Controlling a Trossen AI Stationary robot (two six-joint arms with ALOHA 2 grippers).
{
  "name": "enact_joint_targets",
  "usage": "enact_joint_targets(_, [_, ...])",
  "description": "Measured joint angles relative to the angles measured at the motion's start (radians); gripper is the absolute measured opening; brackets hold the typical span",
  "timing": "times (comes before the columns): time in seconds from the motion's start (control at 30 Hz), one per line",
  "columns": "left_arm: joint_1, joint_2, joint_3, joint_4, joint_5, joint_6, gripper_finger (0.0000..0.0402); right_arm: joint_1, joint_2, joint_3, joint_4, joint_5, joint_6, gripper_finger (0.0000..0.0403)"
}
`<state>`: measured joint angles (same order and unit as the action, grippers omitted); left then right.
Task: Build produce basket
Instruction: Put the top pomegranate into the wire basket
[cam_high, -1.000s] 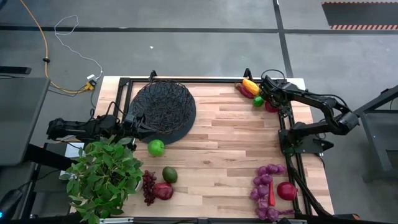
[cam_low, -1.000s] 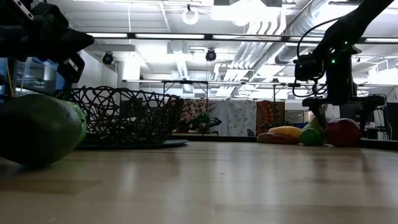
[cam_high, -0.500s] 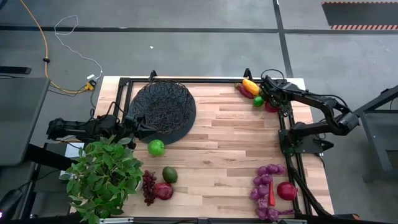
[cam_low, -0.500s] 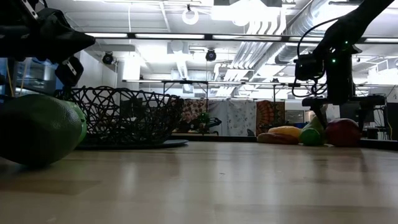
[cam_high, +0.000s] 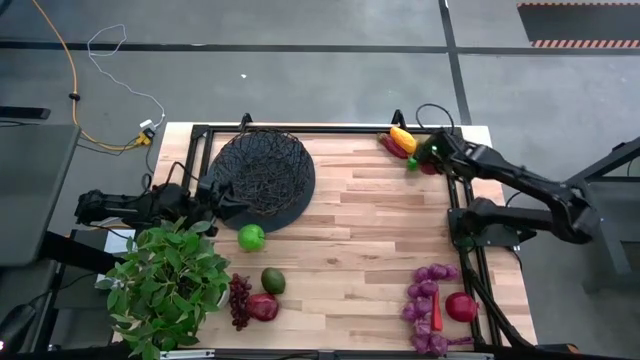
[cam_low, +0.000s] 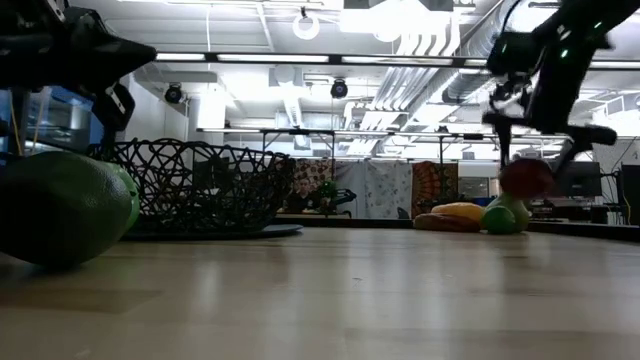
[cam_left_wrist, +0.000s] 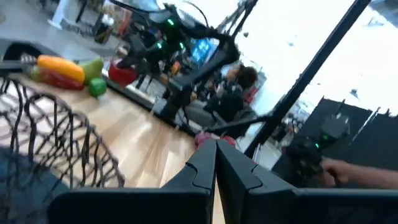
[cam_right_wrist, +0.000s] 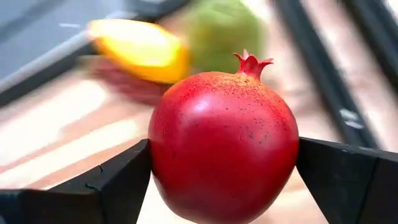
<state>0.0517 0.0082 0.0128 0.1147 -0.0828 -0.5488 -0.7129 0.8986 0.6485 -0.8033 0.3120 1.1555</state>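
The basket (cam_high: 260, 175), a black wire-mesh bowl, sits at the table's far left. My left gripper (cam_high: 222, 198) is shut with nothing in it and hovers by the basket's near-left rim (cam_left_wrist: 50, 143). At the far right corner my right gripper (cam_high: 432, 158) is shut on a red pomegranate (cam_right_wrist: 224, 146), just above a yellow pepper (cam_high: 402, 138), a green apple (cam_high: 413, 162) and a red chili (cam_high: 388, 146). More produce lies on the table: a green apple (cam_high: 251, 237), an avocado (cam_high: 273, 280), dark grapes (cam_high: 240, 300) and a pomegranate (cam_high: 263, 306). My right gripper pinches the pomegranate at its widest part, one finger (cam_right_wrist: 124, 177) on each opposite side. The fingers slant down from the table's right. The fruit's crown (cam_right_wrist: 252, 62) points away from the wrist. In the low view the pomegranate (cam_low: 527, 178) hangs clear of the table.
A leafy potted plant (cam_high: 170, 285) stands at the near left corner. Purple grapes (cam_high: 425, 300), another pomegranate (cam_high: 461, 306) and a chili (cam_high: 437, 315) lie at the near right. A black frame rail (cam_high: 465, 230) runs along the right side. Bare wood lies mid-table.
My right gripper has risen with the pomegranate, which stood on the table beside the green apple and now hangs clear above it. The right arm's elbow has swung away from the table's right edge, and the wrist has rolled.
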Motion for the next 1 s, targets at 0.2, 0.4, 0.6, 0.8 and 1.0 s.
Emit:
enact_joint_targets(0.2, [0.0,0.0,0.0,0.047,-0.042,-0.074,0.0001,0.137,-0.216,0.001,0.237,0.011,-0.161,0.0336])
enact_joint_targets(0.4, [0.0,0.037,0.033,0.098,-0.14,-0.172,0.0004,0.223,-0.328,0.003,0.529,-0.082,-0.395,0.0336])
enact_joint_targets(0.6, [0.0,0.203,0.185,0.096,-0.19,-0.116,0.0034,0.273,-0.33,0.003,0.705,-0.229,-0.509,0.0336])
enact_joint_targets(0.8, [0.0,0.485,0.37,0.094,-0.191,-0.057,0.0074,0.325,-0.294,0.003,0.815,-0.325,-0.597,0.0336])
enact_joint_targets(1.0, [0.0,0.762,0.601,0.092,-0.17,0.095,0.0124,0.393,-0.258,0.003,0.902,-0.393,-0.641,0.0336])
